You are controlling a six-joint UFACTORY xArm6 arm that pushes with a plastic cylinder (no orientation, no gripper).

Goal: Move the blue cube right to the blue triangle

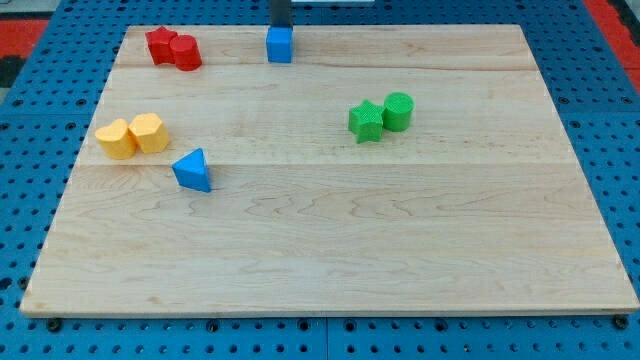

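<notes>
The blue cube [279, 45] sits near the top edge of the wooden board [330, 250], left of centre. My tip [281, 27] is right behind it at the view's top, touching or almost touching its far side. The blue triangle [193, 170] lies lower and to the left, well apart from the cube.
A red star [160, 44] and a red cylinder [186, 52] touch at the top left. Two yellow blocks [116, 139] [149, 132] sit side by side at the left, just above-left of the blue triangle. A green star [366, 121] and a green cylinder [398, 110] sit right of centre.
</notes>
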